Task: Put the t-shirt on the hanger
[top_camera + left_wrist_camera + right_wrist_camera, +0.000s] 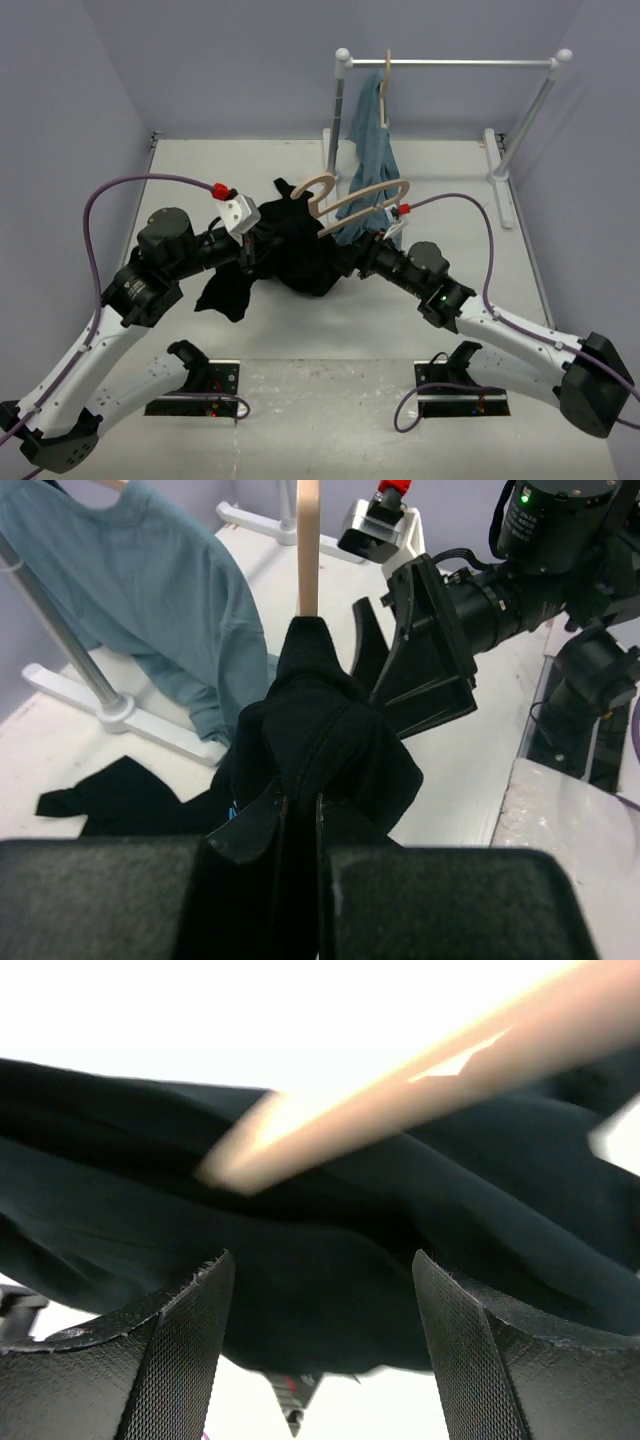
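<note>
The black t-shirt (300, 250) hangs bunched between the two arms above the table, a loose part trailing down at the left. My left gripper (255, 245) is shut on a fold of the t-shirt (320, 730); in its wrist view the jaws (303, 802) are pressed together on the cloth. The tan wooden hanger (318, 183) lies tilted above the shirt, one arm (308, 550) sticking out of the cloth. My right gripper (352, 258) stands open beside the t-shirt (320, 1220), fingers wide apart, and the blurred hanger (400, 1090) crosses above them.
A white clothes rack (450, 63) stands at the back right. On it a second hanger carries a blue-grey garment (372, 150), which hangs close behind the tan hanger. The rack's foot (110, 710) lies left of the shirt in the left wrist view.
</note>
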Available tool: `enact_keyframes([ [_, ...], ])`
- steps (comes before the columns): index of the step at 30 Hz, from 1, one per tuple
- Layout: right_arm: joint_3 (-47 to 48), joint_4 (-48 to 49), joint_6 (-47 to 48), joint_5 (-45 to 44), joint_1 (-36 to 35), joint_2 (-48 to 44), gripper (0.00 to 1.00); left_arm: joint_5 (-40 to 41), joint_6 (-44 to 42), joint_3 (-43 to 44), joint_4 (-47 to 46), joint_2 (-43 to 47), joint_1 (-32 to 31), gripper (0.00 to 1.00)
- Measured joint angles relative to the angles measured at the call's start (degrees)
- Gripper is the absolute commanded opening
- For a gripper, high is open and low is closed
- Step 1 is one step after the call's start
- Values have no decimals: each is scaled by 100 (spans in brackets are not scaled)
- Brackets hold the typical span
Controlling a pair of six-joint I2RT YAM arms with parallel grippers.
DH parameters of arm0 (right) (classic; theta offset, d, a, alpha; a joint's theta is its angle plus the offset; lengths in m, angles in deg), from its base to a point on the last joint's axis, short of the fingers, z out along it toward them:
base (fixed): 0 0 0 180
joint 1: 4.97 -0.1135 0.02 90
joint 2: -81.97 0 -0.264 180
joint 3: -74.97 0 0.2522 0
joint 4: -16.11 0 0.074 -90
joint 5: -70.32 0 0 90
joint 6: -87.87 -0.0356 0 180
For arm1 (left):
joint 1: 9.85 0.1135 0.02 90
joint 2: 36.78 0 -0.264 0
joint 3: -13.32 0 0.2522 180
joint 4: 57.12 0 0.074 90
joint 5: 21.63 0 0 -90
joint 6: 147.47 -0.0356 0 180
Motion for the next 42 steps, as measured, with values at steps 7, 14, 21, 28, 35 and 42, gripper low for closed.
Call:
enact_keyframes([
  [7, 687, 683, 10, -1193, -958, 1170, 77, -202, 689, -187, -486, 53, 2, 0],
  [14, 924, 623, 163, -2363, -1127, 1714, 76, -410, 1441, -297, -1116, 91, 28, 0],
  [21, 927, 534, 302, -3203, -1133, 1685, 69, -419, 1768, -138, -1164, 49, 28, 0],
  [28, 1042, 72, 353, -3868, -1136, 1677, 31, -170, 1850, 284, -794, 71, 28, 0],
  [35, 498, -306, 533, -4061, -911, 809, 0, 399, 1585, 572, -29, 78, 28, 0],
  [42, 461, -1061, 1024, -2618, 749, -97, 0, 456, 1177, 50, 53, 444, 26, 0],
])
